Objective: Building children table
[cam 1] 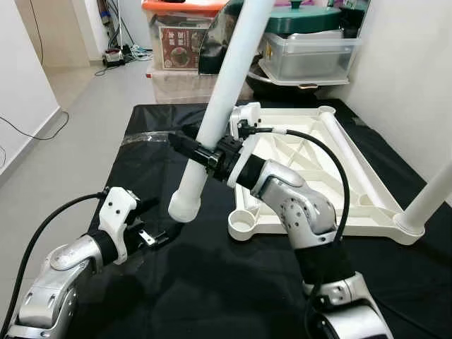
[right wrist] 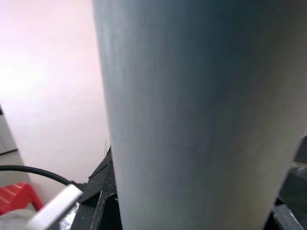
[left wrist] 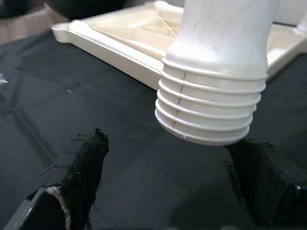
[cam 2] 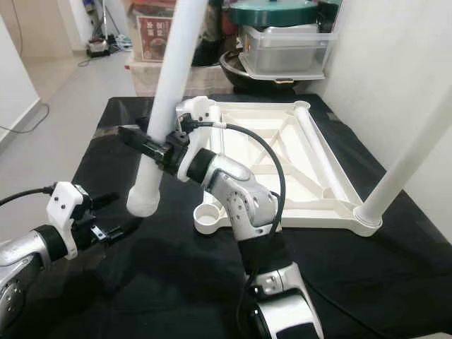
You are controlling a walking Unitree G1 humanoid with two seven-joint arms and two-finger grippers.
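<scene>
Left tool (cam 1: 157,220) wide, empty | right tool (cam 1: 189,145) clamps table leg (cam 1: 212,116) | upturned tabletop (cam 1: 339,169) on black cloth (cam 1: 176,282)

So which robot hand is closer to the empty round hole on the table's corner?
Left. The right gripper, clamping the white leg, is well above and left of the socket; the left gripper is lower down, open.

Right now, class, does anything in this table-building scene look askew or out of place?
Yes: the white table leg held by the right gripper hangs tilted, its threaded end in the air, beside the empty corner socket of the upturned tabletop.
</scene>
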